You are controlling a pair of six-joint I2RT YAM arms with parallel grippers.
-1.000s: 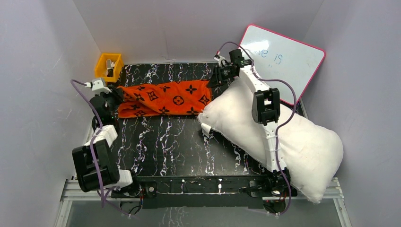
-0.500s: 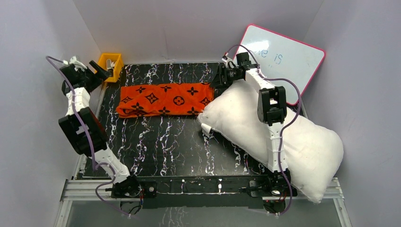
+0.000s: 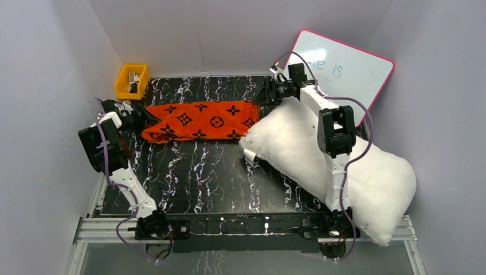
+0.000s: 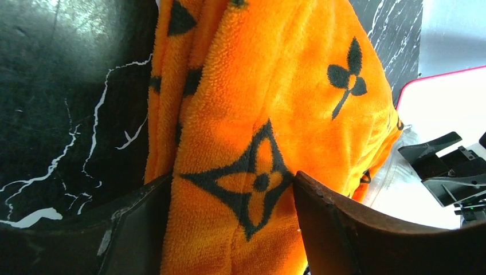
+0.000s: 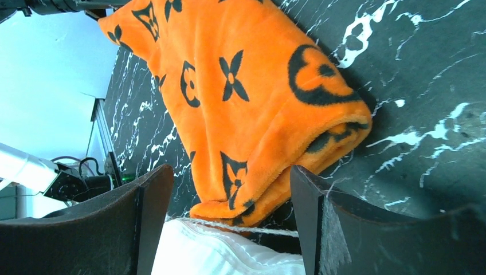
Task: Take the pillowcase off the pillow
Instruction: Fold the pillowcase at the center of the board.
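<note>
Top external view: the pillow point(image 3: 378, 183) is the biggest thing here. It lies bare and white on the right side of the table point(image 3: 218, 172), slanting from the near right corner toward the middle, under my right arm. The pillowcase point(image 3: 200, 120) lies flat and empty on the far half of the table, with its long axis running left to right. Its right end is just beside the pillow's far-left corner, and I cannot tell whether they touch.

My 2 hands sit at opposite ends of that axis. The left gripper point(image 4: 229, 177) is at the case's left end with its fingers partly open. Orange fleece lies in the gap between them, but as far as I can see it is not pinched. The right gripper point(image 5: 230, 169) hovers above the case's right end, spread wide, and holds nothing.

I judge the case is already off. If it needs dragging clear of the pillow, the pull should go leftward along its length, and my left hand is placed for that.
</note>
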